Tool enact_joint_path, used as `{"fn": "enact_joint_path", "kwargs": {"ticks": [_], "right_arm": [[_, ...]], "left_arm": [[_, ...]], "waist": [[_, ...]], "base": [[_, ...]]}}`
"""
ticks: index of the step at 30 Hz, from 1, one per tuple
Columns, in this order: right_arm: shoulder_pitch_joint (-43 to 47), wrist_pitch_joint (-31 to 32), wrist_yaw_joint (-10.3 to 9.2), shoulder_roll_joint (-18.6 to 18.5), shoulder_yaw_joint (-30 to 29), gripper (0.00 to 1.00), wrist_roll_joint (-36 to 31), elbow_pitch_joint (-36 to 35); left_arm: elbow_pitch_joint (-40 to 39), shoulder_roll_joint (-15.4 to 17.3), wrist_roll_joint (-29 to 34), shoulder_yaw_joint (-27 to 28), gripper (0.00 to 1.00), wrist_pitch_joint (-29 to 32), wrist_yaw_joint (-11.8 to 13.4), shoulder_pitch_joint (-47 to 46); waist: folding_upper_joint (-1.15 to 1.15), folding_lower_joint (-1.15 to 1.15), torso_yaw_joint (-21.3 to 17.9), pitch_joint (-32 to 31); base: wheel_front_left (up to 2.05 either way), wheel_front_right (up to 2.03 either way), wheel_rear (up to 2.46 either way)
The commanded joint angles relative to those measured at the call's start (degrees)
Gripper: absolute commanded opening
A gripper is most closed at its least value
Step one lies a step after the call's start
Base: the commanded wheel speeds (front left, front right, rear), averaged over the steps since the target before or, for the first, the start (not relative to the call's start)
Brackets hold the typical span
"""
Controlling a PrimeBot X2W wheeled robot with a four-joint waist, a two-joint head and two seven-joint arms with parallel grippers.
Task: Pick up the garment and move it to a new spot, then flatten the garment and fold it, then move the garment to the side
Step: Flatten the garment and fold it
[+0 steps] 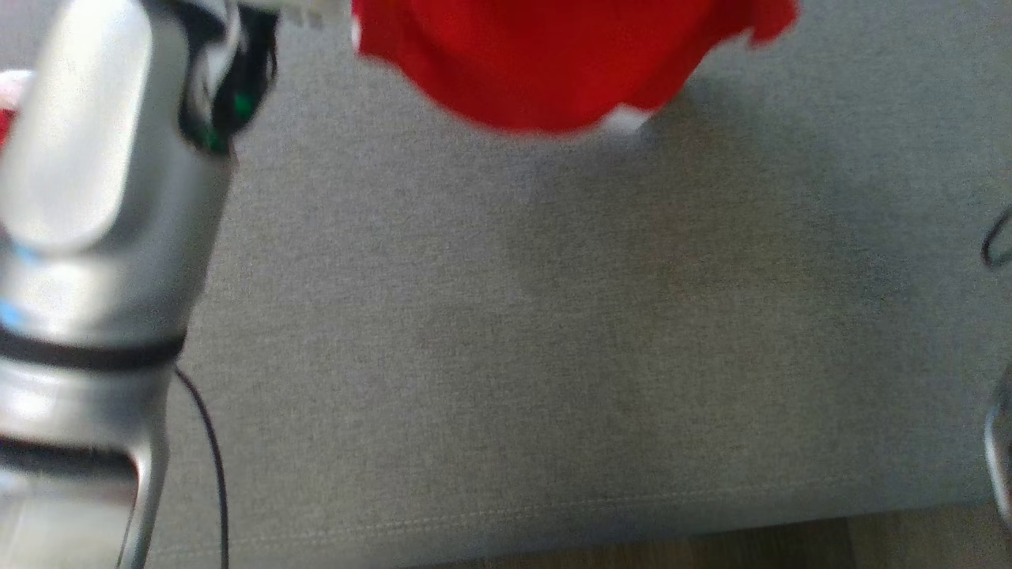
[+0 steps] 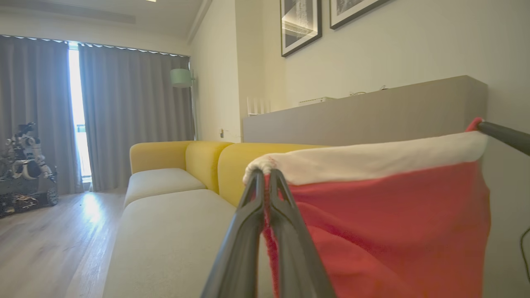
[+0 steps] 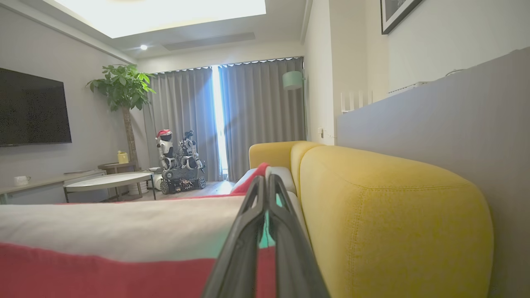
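Head view: the red garment [image 1: 553, 63] hangs above the grey sofa [image 1: 506, 356], limp, light and likely to sag. Left wrist view: the left tool [image 2: 265, 171] pinches one corner of its white band. Right wrist view: the right tool [image 3: 265, 179] clamps the other corner, the best places to hold it.

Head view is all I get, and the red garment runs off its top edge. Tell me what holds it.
Observer: The left gripper is shut on one end of the white band of the garment.
Operator: Report the other end.
Observer: The right gripper is shut on the opposite corner, so the band is stretched between both.
Operator: Say what stands behind it.
Observer: A yellow backrest runs along the seat's far side.
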Motion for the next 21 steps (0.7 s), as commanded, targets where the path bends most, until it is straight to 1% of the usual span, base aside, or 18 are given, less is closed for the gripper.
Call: {"fn": "enact_joint_path", "kwargs": {"ticks": [1, 4, 7, 9, 11, 13, 14, 15, 18, 21], "right_arm": [[-3.2, -1.0, -0.04, 0.1, 1.4, 0.00, -0.4, 0.2], [-11.3, -5.0, -0.04, 1.1, 2.7, 0.00, -1.3, 9.3], [-17.7, -9.5, -0.04, 3.3, 3.0, 0.00, -1.7, 17.9], [-20.2, -11.7, -0.04, 5.0, 4.0, 0.00, -2.4, 23.7], [-21.4, -12.5, -0.04, 6.5, 5.3, 0.00, -3.0, 29.6], [-21.7, -12.9, -0.04, 7.8, 6.7, 0.00, -3.0, 35.4], [-20.9, -13.2, -0.04, 8.9, 8.2, 0.00, -2.5, 40.8], [-20.3, -13.2, -0.04, 9.3, 8.8, 0.00, -2.2, 43.4], [-18.3, -13.6, -0.04, 10.2, 9.9, 0.00, -0.6, 49.8], [-16.4, -14.2, -0.04, 10.6, 10.9, 0.00, 1.1, 54.2]], "left_arm": [[0.7, 1.5, 0.1, 2.4, 0.00, -0.7, -0.2, -3.9], [10.4, -0.1, 0.7, 2.6, 0.00, -2.9, -1.1, -11.0], [18.7, -1.6, 1.5, 2.8, 0.00, -4.6, -1.8, -16.6], [23.4, -2.4, 2.3, 2.8, 0.00, -5.1, -2.1, -19.1], [27.3, -3.4, 2.4, 3.3, 0.00, -5.2, -2.4, -20.3], [30.3, -4.1, 3.1, 3.7, 0.00, -5.3, -2.6, -19.8], [33.1, -4.5, 4.5, 3.2, 0.00, -5.3, -2.7, -18.2], [35.0, -4.8, 4.9, 2.9, 0.00, -5.3, -2.7, -17.0], [40.5, -5.9, 4.5, 3.4, 0.00, -5.3, -2.5, -13.7], [46.0, -7.0, 2.6, 4.6, 0.00, -5.3, -2.4, -11.0]], "waist": [[0.00, 0.00, 0.3, 0.9], [0.00, 0.00, 0.7, 1.2], [0.00, 0.00, 0.9, 1.3], [0.00, 0.00, 0.9, 1.2], [0.00, 0.00, 0.9, 1.5], [0.00, 0.00, 0.8, 1.8], [0.00, 0.00, 0.8, 2.0], [0.00, 0.00, 0.8, 2.1], [0.00, 0.00, 0.9, 2.3], [0.00, 0.00, 1.1, 2.5]], "base": [[0.00, 0.00, 0.00], [0.00, 0.00, 0.00], [0.00, 0.00, 0.00], [0.00, 0.00, 0.00], [0.00, 0.00, 0.00], [0.00, 0.00, 0.00], [0.00, 0.00, 0.00], [0.00, 0.00, 0.00], [0.00, 0.00, 0.00], [0.00, 0.00, 0.00]]}}
